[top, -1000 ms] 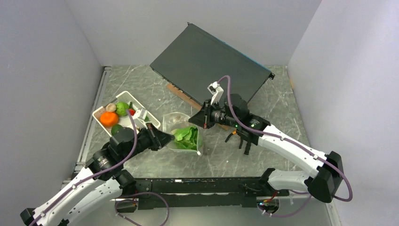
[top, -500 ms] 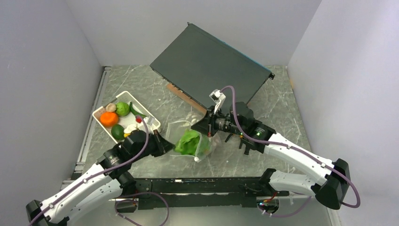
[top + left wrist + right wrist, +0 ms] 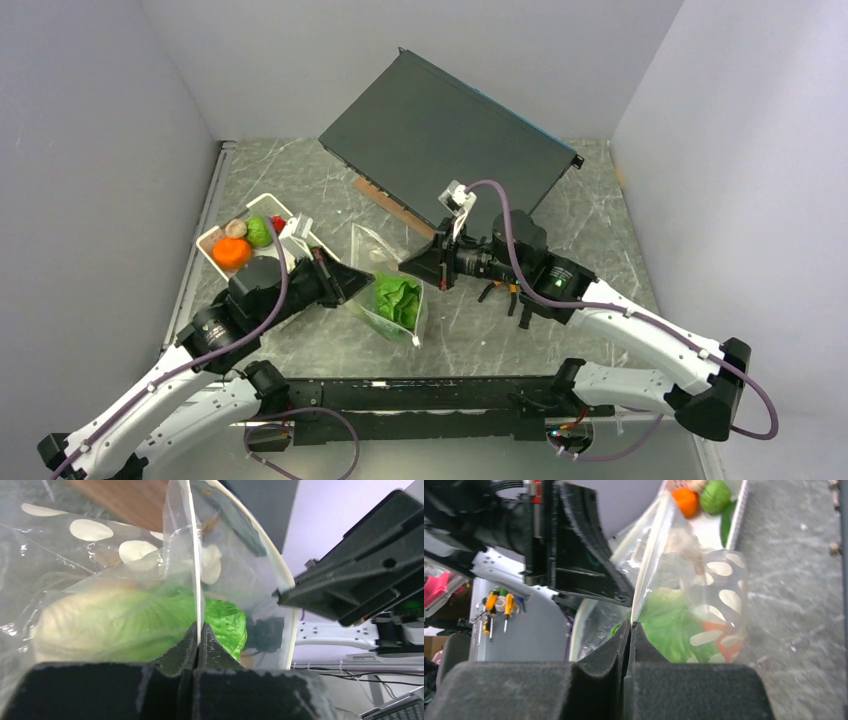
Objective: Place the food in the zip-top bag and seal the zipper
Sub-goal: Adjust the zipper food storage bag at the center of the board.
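- Top external view, change noted: the zip-top bag, already held up and open-mouthed a second ago, is now raised a little higher and drawn taut between the two arms. Whether its lower corner still touches the bench cannot be told.
- Left gripper: clamped fully together on the rim at the middle of one side of the mouth.
- Right gripper: likewise pinched tight on the mouth edge at the middle of the opposite side.
- Contents: lettuce in the bag's belly. A pale piece and an orange-coloured piece sit beside it, identity unclear.
- Other stock: orange, green fruit and mushroom remain in the white basket, left of the bag.
- Assessment: loading looks finished, with the mouth still to be flattened for sealing. The basket items look set to stay out.
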You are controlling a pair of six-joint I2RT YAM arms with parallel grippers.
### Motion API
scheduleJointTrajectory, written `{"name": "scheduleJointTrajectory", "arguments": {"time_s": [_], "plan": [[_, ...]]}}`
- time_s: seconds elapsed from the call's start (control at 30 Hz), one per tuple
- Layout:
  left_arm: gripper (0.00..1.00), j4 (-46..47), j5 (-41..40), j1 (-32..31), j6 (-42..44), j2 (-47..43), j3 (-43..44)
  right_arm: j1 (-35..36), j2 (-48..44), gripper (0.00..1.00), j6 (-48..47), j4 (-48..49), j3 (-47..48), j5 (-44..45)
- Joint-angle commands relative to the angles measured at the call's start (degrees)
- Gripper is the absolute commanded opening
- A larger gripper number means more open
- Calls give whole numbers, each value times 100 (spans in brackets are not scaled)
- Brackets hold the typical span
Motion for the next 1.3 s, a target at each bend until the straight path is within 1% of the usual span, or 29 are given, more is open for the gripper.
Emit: {"name": "scheduleJointTrajectory", "arguments": {"time_s": [0.0,0.13,0.17,0.2,0.27,0.4,0.47,0.57,0.67,0.77,0.83,0.9,0.97,1.07,1.17,1.27], "plan": [[0,287,178,-17,114,42,-241,263,-97,0,11,563,31,67],[0,435,-199,-10,-549,-192,-1481,306,245,0,232,1049,-782,238],[0,484,-193,7,-625,-209,-1592,323,352,0,249,1082,-892,315],[0,508,-134,7,-601,-225,-1578,353,471,0,240,979,-852,407],[0,399,-50,7,-438,-247,-1252,445,587,0,110,745,-582,607],[0,-185,-202,2,-70,-226,-263,616,431,0,-152,235,118,920],[0,-277,-202,3,-33,-309,-91,632,327,0,-156,85,349,914],[0,-108,-172,2,-175,-646,-495,649,130,0,-73,245,210,745],[0,-142,-202,1,-557,-1124,-1300,660,115,0,75,577,-338,592],[0,183,-290,3,-861,-1552,-1966,655,231,0,111,548,-652,819],[0,299,-477,6,-879,-1632,-1980,650,288,0,-27,341,-497,1028],[2,296,-630,4,-707,-1467,-1684,663,274,0,-235,141,-208,1163],[6,215,-708,12,-428,-1103,-1222,676,217,0,-466,-62,131,1343],[5,141,-592,8,-108,-306,-621,719,142,0,-757,-307,533,1530],[1,309,-321,0,-76,296,-566,860,28,0,-921,-469,643,1690],[0,746,-147,6,-167,611,-910,1160,-71,0,-979,-578,585,2028]]}}
